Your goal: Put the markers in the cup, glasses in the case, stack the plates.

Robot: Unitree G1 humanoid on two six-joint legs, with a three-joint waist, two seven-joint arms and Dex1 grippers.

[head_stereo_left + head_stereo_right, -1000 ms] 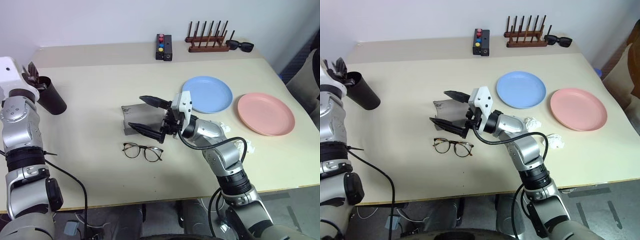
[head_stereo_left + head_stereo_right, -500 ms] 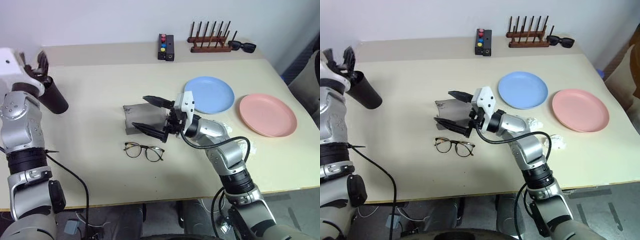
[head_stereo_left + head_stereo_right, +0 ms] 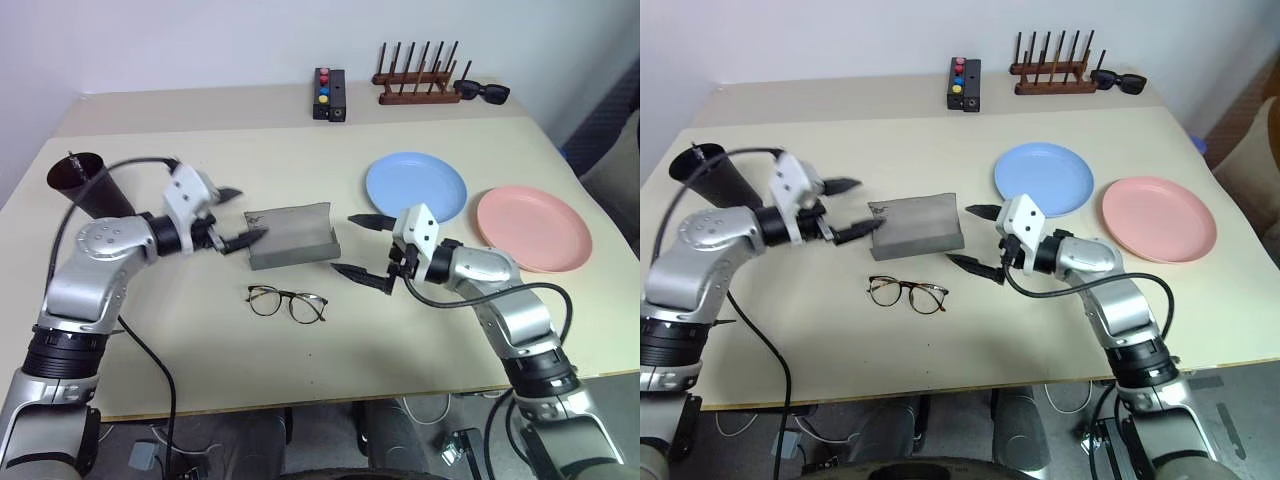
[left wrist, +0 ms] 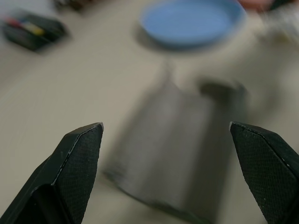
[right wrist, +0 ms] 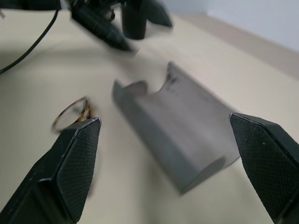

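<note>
Left hand (image 3: pixel 232 215) has swung in from the cup (image 3: pixel 85 185) to the case's (image 3: pixel 290 235) left end, wide open, empty. Right hand (image 3: pixel 366 246) has backed off to the case's right, also open, empty. Glasses (image 3: pixel 288 301) lie just near of the case — casing them comes next.

Far edge of the beige table (image 3: pixel 200 330), I see a small black box (image 3: pixel 329 94) with red, yellow and blue knobs along its top. To its right, a dark wooden peg rack (image 3: pixel 417 75), pegs upright in a row. Black sunglasses (image 3: pixel 482 92) lie touching the rack's right end. Crumpled white tissue (image 3: pixel 1072 243) sits just near of the plates, partly hidden.
</note>
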